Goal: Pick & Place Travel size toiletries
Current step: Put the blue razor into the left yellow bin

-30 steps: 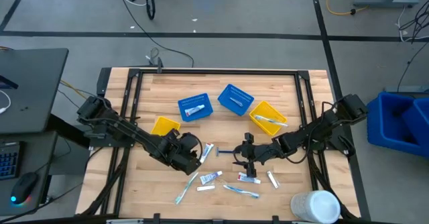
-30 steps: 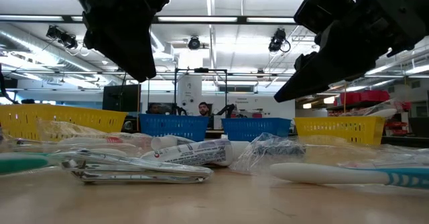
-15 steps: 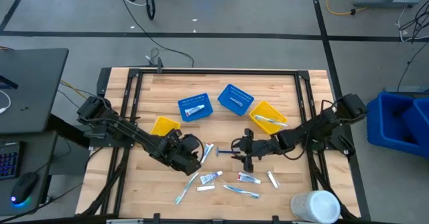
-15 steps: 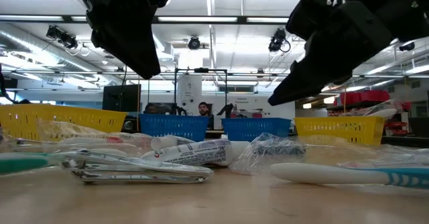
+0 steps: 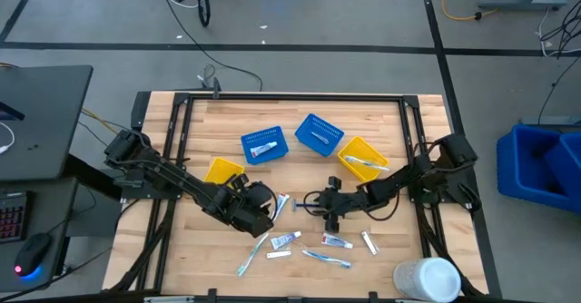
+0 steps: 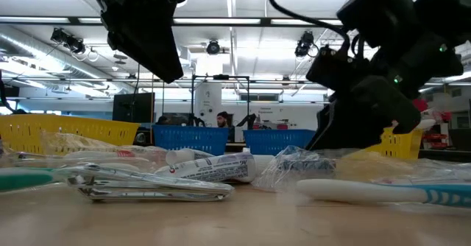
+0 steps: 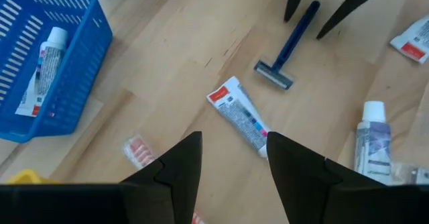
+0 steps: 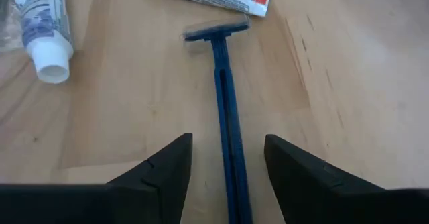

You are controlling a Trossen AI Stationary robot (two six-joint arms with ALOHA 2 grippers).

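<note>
The right arm reaches in from the table's right edge, stretched low toward the middle, its gripper [image 5: 320, 205] down at the tabletop with both fingers [image 8: 167, 174] spread apart. The left arm angles in from the left edge, its gripper [image 5: 265, 214] hovering above the surface, fingers [image 7: 177, 170] parted and empty.

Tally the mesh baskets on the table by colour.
Blue baskets: 2
Yellow baskets: 2
Total: 4
</note>
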